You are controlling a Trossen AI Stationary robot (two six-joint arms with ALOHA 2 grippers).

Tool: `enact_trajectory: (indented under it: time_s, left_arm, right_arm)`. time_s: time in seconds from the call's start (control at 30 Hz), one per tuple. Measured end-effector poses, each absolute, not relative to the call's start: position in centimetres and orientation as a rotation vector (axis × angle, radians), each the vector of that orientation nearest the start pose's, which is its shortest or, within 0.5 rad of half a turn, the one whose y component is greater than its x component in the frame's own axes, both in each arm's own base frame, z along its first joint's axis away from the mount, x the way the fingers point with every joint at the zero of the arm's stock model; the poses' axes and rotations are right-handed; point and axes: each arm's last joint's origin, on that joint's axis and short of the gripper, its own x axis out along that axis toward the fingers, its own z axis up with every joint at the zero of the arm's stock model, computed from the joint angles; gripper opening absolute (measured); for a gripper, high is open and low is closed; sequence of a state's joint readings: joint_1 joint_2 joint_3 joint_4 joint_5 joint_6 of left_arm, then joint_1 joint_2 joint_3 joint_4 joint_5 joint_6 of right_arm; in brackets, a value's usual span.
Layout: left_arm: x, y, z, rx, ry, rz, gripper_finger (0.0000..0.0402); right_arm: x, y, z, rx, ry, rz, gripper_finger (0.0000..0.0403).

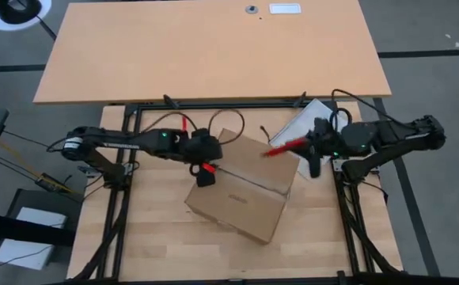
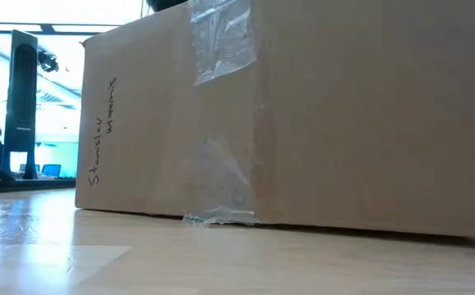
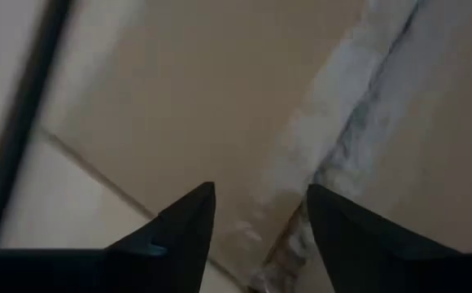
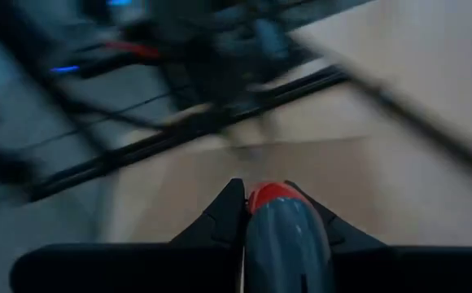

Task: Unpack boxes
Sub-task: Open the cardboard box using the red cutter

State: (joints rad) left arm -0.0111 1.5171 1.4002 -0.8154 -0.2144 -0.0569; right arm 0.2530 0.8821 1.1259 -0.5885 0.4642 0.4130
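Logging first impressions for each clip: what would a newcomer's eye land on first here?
The brown cardboard box, its top tape slit, sits askew mid-table and fills the low view. The left tool hovers open over its slit seam. At the box's far right corner, the right tool is shut on a red-handled box cutter.

Light wooden table (image 1: pixel 158 237), bearing one closed cardboard carton (image 1: pixel 241 186), its top tape slit, set askew near centre.
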Motion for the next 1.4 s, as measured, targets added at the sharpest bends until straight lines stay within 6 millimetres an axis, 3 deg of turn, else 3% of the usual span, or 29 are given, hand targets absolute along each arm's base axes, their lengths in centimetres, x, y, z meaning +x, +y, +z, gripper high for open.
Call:
enact_trajectory:
  time_s: [0.13, 0.33, 0.53, 0.77, 0.97, 1.13, 1.4]
  left_arm:
    - [30.5, 0.3, 34.5, 0.058, 0.870, 0.229, 0.0209]
    - [29.9, 0.3, 35.5, -0.011, 0.825, 0.264, 0.0209]
    - [30.0, 0.2, 34.7, -0.142, 0.836, 0.317, 0.0209]
    - [29.5, 0.3, 34.0, -0.325, 0.869, 0.426, 0.0209]
    - [28.1, 0.3, 33.1, -0.345, 1.027, 0.497, 0.0209]
    - [27.9, 0.5, 31.8, -0.078, 1.131, 0.435, 0.0209]
    - [29.9, 0.7, 30.0, 0.264, 1.050, 0.295, 0.0209]
  right_arm:
    - [17.1, 1.4, 38.3, 0.123, 0.326, -0.526, 0.0056]
    - [18.1, -2.4, 34.9, -0.073, 0.663, -0.795, 0.0056]
    - [19.2, -5.6, 31.3, -0.038, 0.837, -0.779, 0.0087]
    - [19.9, -7.9, 30.0, 0.053, 0.869, -0.769, 0.0145]
    - [18.3, -7.5, 32.2, 0.105, 0.862, -0.662, 0.0204]
    - [15.6, -5.5, 33.2, 0.215, 0.892, -0.431, 0.0237]
    - [13.2, -3.7, 31.4, 0.268, 0.925, -0.358, 0.0237]
